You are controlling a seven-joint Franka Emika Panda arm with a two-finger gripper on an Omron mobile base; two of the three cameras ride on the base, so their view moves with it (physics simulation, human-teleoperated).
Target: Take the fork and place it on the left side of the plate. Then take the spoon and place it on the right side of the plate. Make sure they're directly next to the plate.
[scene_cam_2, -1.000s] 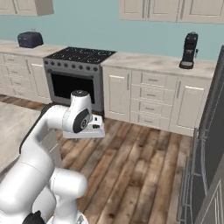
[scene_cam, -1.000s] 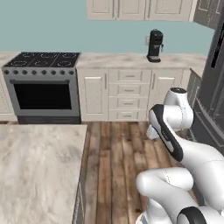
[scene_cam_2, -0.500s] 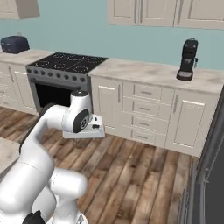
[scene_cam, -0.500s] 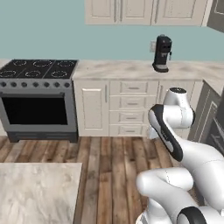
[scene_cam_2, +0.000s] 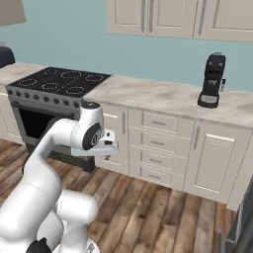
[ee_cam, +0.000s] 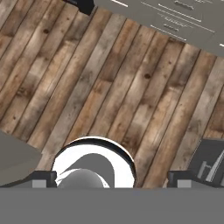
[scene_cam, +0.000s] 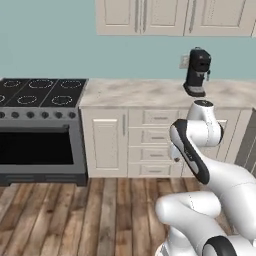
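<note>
Since half a second ago the whole scene has slid across both base views, so the base has driven or turned; the stove and coffee machine sit differently in frame while the arm keeps its folded pose.

Left base view: one stove [scene_cam: 40, 130] at 9 o'clock, one black coffee machine [scene_cam: 197, 72] at 1 o'clock on the marble tabletop [scene_cam: 145, 92], with cream cabinets [scene_cam: 130, 142] beneath. The arm folds up at 4 o'clock. No fork, spoon or plate can be made out, so I cannot say where they lie.

Right base view: the same stove [scene_cam_2: 54, 86] at 10 o'clock, the same coffee machine [scene_cam_2: 212, 81] at 2 o'clock, and one dark appliance [scene_cam_2: 5, 55] at 9 o'clock on the frame edge. The tool [scene_cam_2: 111, 147] points toward 6 o'clock from the wrist; whether its jaws are apart or together I cannot tell.

Hand view: wood-plank floor [ee_cam: 122, 87], with drawer fronts [ee_cam: 175, 19] at 1 o'clock.

By my judgement the task is barely begun: nothing is held as far as can be seen, and both placements remain.
</note>
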